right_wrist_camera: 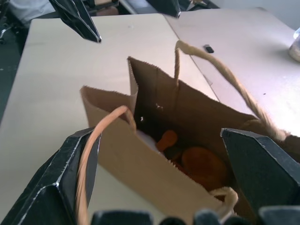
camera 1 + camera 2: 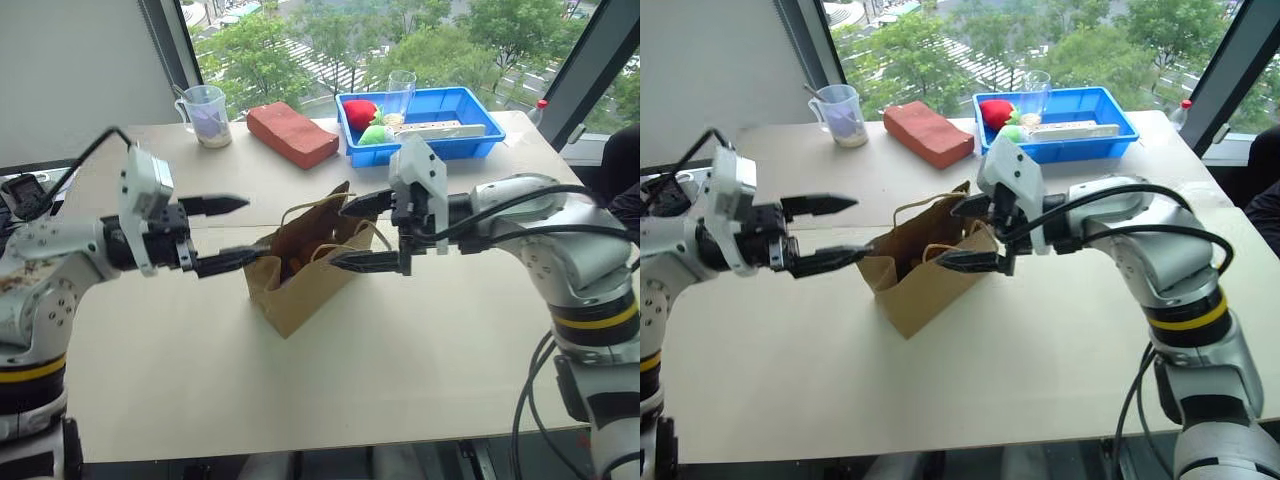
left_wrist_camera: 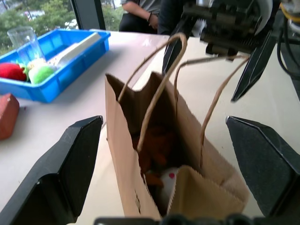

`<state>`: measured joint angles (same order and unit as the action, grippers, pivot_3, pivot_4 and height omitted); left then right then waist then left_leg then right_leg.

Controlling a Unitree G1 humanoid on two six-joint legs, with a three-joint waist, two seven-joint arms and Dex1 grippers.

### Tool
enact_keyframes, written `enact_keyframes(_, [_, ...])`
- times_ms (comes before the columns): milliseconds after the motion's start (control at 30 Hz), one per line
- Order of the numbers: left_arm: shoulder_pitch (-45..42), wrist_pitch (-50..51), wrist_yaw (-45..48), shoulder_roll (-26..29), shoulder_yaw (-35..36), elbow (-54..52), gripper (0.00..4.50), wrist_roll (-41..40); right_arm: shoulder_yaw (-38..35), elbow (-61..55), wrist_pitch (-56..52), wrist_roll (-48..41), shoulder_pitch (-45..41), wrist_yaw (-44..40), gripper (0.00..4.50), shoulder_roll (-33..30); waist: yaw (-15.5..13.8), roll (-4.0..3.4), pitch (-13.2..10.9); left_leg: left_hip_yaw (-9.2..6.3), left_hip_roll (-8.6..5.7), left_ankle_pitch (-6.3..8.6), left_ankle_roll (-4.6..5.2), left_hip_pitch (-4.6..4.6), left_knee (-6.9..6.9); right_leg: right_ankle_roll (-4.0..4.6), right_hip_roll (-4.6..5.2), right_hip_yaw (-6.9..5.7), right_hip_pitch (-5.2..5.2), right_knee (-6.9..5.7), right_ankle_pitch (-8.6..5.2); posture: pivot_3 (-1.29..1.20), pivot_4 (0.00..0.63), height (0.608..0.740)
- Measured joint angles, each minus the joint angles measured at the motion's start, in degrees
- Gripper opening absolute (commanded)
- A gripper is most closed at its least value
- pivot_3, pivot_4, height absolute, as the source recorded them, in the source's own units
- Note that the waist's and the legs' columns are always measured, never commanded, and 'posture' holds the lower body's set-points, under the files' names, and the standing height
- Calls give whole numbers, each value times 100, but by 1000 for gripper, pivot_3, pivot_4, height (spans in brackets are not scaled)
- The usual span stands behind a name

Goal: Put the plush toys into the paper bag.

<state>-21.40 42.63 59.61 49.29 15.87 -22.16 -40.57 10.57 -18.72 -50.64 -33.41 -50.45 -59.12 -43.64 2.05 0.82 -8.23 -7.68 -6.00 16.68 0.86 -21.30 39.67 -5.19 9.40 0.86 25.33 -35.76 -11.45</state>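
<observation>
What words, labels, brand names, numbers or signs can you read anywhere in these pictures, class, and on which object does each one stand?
None can be read.
The paper bag is plain brown, with no print.
The measuring cup may carry scale marks, but they are too small to read.
The blue tray, the reddish-brown block and the clear cup show no lettering.

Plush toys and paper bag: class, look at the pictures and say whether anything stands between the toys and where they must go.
Nothing visible does. The orange toy and the white toy already lie inside the bag. The left gripper and the right gripper flank the bag, open and empty.
</observation>
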Motion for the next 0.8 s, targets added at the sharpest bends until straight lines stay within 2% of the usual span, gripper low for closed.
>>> enact_keyframes(167, [925, -134, -335, -152, 88, -567, 4500, 23, -113, 15, 5, -99, -43, -360, 4491, -317, -35, 0, 0, 7, 9, 9, 1, 4, -1, 1, -1, 3, 0, 10, 0, 0, 150, 740])
enact_keyframes(500, [1539, -648, -838, -551, -322, -869, 4500, 342, -206, -6, -26, -175, -144, -385, 4491, -315, -179, 0, 0, 12, 9, 10, 1, 5, -1, 6, 0, 3, -11, 61, 3, 0, 150, 740])
enact_keyframes(800, [1761, -1590, -1844, -1635, -1196, -860, 4500, 1432, -247, -174, -240, -329, -289, -310, 4491, -318, -234, 0, 0, 17, 10, 14, 3, 5, 0, 7, 1, 4, -14, 69, 4, 0, 150, 740])
